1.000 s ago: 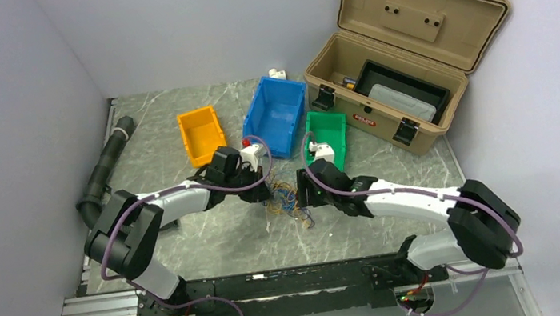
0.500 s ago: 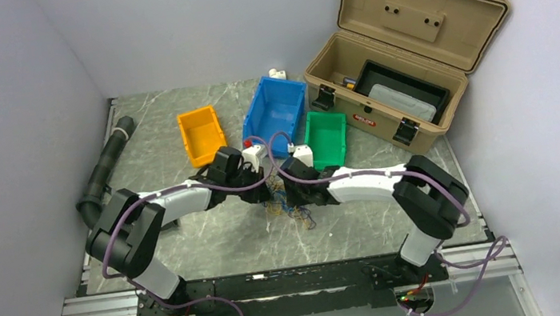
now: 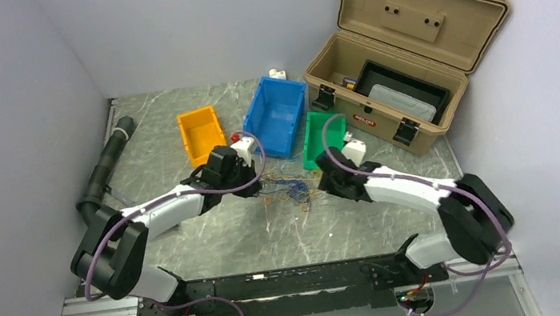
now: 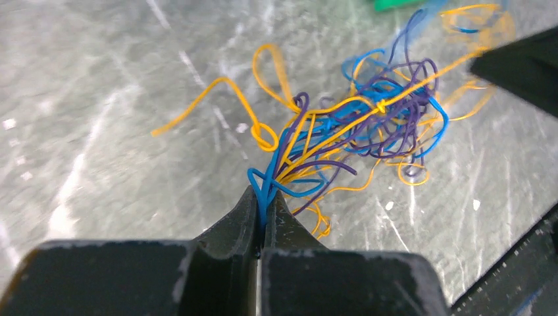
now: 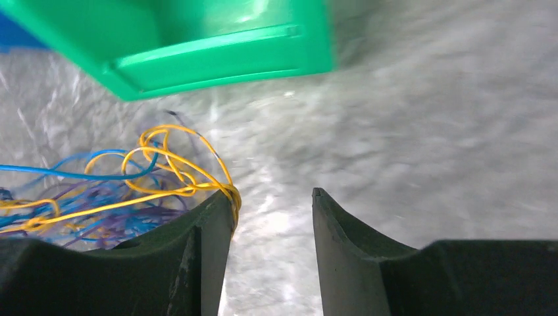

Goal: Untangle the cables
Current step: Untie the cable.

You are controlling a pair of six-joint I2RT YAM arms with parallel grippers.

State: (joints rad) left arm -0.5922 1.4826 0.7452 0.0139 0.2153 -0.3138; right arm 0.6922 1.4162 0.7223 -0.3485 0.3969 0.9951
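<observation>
**Left wrist view: one end pinned, the other side only hooked**

Left wrist view puts the left gripper [image 4: 262, 210] low over the grey marbled tabletop [image 4: 99, 99]. Its jaws are pressed together on a few blue strands at the near end of the cables [image 4: 355, 125], a knot of thin blue, yellow-orange and purple wires. The clamp most likely serves as an anchor, so that a pull from the other side would stretch the bundle rather than drag it across the table.

From that pinch the wires fan out towards the right arm and lie on the tabletop between the two arms, just in front of the green plastic bin [image 5: 217, 39]. A small yellow-orange knot sits mid-bundle, and a couple of yellow-orange loops have strayed to the side.

The right gripper [image 5: 271, 204] has its fingers spread with bare tabletop in the gap. A yellow-orange loop curls around the tip of one finger, on its inner side, so it looks hooked, not gripped. Closing there would probably catch the loop.
</observation>
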